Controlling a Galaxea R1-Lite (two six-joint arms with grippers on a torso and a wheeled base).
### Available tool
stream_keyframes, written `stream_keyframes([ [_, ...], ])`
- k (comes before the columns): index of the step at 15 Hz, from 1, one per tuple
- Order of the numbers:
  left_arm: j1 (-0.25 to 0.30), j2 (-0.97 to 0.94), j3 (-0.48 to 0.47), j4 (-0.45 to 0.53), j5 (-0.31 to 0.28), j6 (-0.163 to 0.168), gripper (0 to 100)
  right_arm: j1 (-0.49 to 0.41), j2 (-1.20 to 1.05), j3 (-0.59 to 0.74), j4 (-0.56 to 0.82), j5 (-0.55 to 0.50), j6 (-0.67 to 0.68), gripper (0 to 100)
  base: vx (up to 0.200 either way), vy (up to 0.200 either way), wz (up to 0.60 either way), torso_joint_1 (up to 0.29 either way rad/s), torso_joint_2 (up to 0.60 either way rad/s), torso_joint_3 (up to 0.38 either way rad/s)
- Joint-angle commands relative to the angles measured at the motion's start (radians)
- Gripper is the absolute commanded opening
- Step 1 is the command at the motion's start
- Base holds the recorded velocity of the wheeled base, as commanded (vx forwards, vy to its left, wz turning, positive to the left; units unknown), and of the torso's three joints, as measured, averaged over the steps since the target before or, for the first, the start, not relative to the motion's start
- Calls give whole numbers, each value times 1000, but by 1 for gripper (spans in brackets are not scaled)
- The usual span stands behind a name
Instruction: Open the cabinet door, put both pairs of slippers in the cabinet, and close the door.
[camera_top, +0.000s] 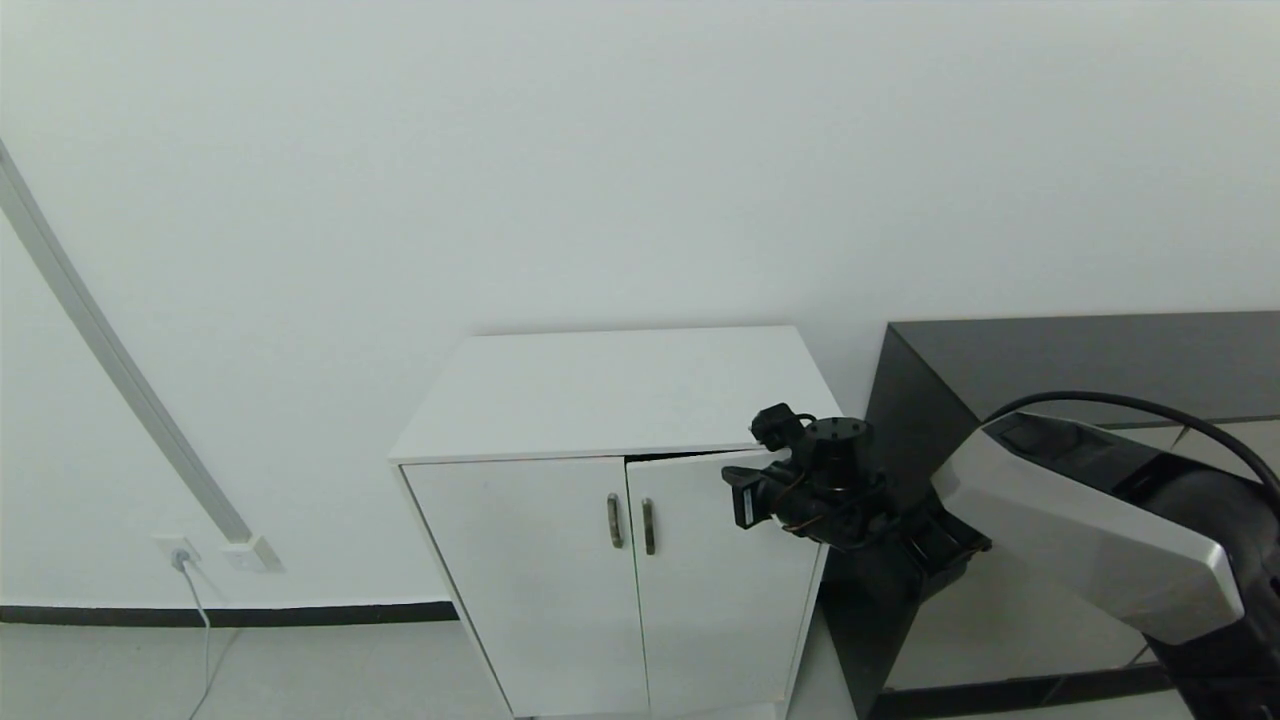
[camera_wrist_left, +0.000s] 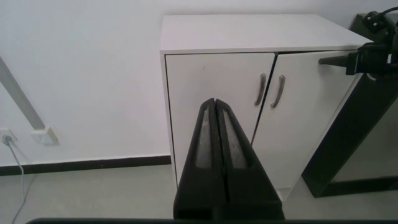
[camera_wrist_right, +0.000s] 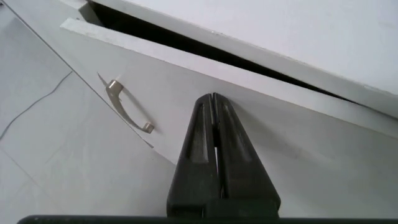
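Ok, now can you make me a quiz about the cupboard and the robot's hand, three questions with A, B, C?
1. Where by the cabinet is the right gripper?
A) close in front of the upper part of the right door
B) resting on its top
C) underneath it

2. How many handles do the two doors have together?
A) one
B) two
C) four

3. What state is the right door in?
A) shut tight
B) open just a crack
C) swung wide open

Answers:
1 A, because the head view shows the gripper at the right door's upper part.
2 B, because each door has one handle beside the middle seam.
3 B, because a thin dark gap runs between the door's upper edge and the cabinet's top.
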Motion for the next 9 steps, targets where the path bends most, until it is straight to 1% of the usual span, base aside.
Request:
stream_keyframes([
  [1,0,1,0,0,0,0,0,0,3,-9,1,0,0,0,0,0,0,0,0,0],
  [9,0,1,0,0,0,0,0,-18,19,-29,1,-10,0,0,0,0,0,0,0,0],
])
